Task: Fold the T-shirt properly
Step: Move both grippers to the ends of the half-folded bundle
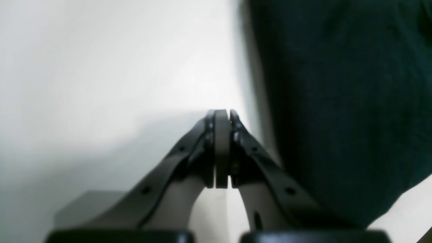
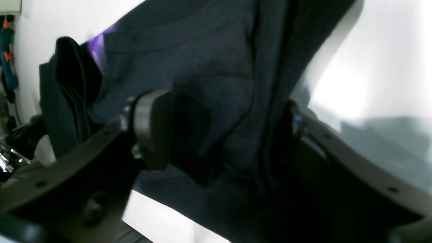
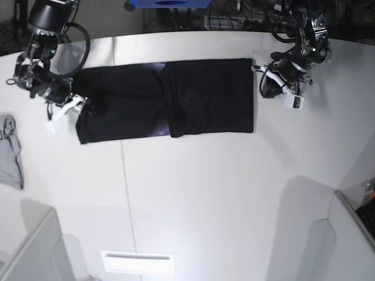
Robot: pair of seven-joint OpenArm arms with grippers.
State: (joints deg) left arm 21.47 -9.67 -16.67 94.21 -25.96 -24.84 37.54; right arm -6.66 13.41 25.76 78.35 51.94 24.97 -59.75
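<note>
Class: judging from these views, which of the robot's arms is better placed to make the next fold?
Probably the right: the right gripper straddles the T-shirt edge, jaws wide. The left gripper is shut, empty, beside the cloth.

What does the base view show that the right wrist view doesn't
Only the base view shows the whole T-shirt laid out as a long band on the table and a small grey garment off to the side. Only the right wrist view shows the right gripper up close, its jaws wide with bunched fabric between them. Both show the black shirt, the white table and the right gripper at the shirt's end.
</note>
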